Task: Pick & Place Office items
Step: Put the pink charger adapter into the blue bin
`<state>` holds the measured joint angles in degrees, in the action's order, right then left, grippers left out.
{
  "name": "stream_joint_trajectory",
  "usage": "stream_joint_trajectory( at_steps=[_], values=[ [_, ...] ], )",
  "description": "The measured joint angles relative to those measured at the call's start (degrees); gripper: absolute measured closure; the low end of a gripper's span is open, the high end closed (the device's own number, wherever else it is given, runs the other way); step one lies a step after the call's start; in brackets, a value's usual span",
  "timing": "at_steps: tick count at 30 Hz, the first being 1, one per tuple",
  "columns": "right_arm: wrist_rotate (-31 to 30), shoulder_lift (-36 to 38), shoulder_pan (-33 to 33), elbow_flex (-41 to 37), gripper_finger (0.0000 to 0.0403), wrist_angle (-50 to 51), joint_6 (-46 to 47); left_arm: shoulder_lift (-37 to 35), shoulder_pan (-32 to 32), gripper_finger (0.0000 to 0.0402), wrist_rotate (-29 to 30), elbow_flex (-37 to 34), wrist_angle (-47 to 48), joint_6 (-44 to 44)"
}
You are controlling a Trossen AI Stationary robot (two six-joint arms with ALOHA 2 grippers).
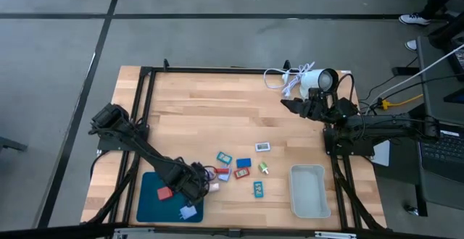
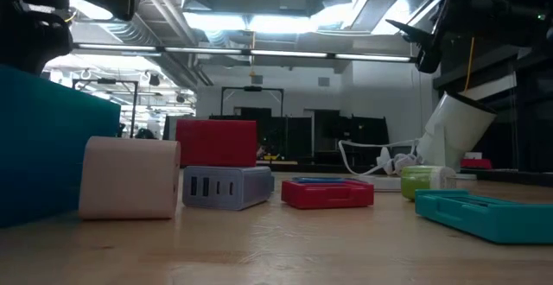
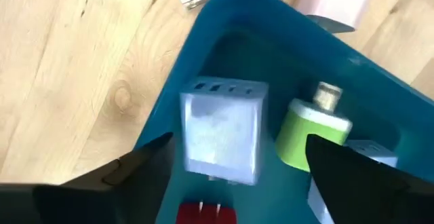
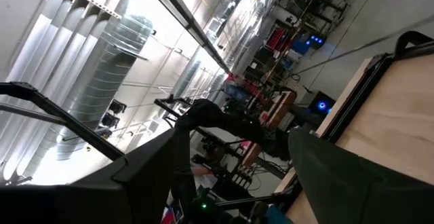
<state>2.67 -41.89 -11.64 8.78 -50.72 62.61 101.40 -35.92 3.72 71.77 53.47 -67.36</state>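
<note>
My left gripper (image 1: 197, 183) (image 3: 239, 142) hovers open above the right part of a teal tray (image 1: 154, 203). Seen from the left wrist, a grey-blue charger block (image 3: 222, 139) lies in the tray between and below my fingers, beside a green piece (image 3: 310, 134), a red piece (image 3: 207, 214) and a white one (image 3: 359, 155). More small pieces lie on the wood: teal (image 1: 224, 157), blue (image 1: 243, 163), red (image 1: 241, 172), white (image 1: 262, 147), green (image 1: 264, 168), teal (image 1: 258, 188). My right gripper (image 1: 299, 106) (image 4: 237, 176) waits open, raised near the lamp.
A white lamp (image 1: 317, 80) with its coiled cord (image 1: 279, 80) lies at the far right of the table. An open white bin (image 1: 307, 190) stands near the right front corner. A pink block (image 2: 130, 177) and a grey charger (image 2: 226, 187) sit just outside the tray.
</note>
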Motion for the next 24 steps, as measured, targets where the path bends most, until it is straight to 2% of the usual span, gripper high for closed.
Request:
stream_joint_trajectory(
  at_steps=[5,12,16,19,24],
  values=[
    [-0.1,0.0,0.0,0.0,0.0119,0.0,0.0,-1.1,0.1,0.0066,-0.4,0.1,-1.3,-0.7],
    [-0.1,0.0,0.0,0.0,0.0119,0.0,0.0,-6.9,2.8,0.0075,11.1,6.1,-2.3,0.4],
    [1.6,0.0,0.0,0.0,0.0119,0.0,-0.1,-7.3,5.9,0.0081,14.5,11.1,-2.3,9.0],
    [3.5,0.0,0.0,0.0,0.0119,0.0,0.2,-4.8,9.6,0.0089,11.9,13.9,-2.5,15.7],
    [6.4,0.0,0.0,0.0,0.0119,0.0,0.7,2.8,15.1,0.0100,0.9,15.9,-1.8,22.9]
  ],
)
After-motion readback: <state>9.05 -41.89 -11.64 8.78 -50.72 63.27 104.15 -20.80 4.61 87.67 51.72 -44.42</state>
